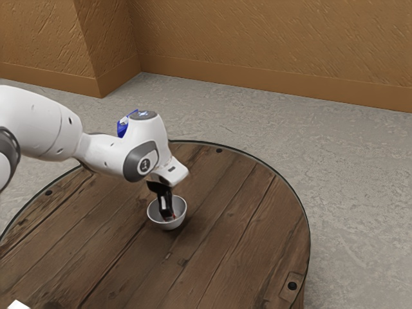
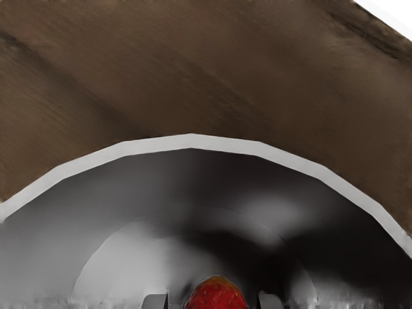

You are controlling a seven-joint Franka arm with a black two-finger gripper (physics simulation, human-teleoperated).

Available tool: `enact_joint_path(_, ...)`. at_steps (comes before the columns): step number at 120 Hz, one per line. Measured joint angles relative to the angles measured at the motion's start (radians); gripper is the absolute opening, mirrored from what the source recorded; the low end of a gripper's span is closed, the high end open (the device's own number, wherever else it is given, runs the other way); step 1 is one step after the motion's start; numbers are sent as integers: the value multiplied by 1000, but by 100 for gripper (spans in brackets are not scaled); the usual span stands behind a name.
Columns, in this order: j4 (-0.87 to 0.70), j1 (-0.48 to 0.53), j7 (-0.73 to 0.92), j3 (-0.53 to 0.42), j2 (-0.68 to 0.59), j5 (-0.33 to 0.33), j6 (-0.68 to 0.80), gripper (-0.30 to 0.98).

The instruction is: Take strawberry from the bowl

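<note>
The gripper (image 1: 168, 217) reaches down inside the bowl (image 1: 174, 225) on the round wooden counter (image 1: 238, 212). It is open a little wider than the strawberry (image 2: 216, 297), which sits between its fingertips inside the bowl, with a narrow gap on either side, so it has hold of nothing

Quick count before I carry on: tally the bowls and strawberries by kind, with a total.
Bowl: 1, grey, on the table
Strawberry: 1, red, inside that bowl
Total: 2
</note>
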Motion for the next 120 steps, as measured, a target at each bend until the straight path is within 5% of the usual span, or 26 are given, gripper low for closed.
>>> enact_joint_path(27,-142,-33,-29,-8,-220,16,7,1)
enact_joint_path(53,-365,-44,-94,-158,-437,21,9,2)
enact_joint_path(99,-393,-90,-223,-214,-369,21,39,5)
enact_joint_path(120,-383,-138,-252,-206,-379,21,51,39)
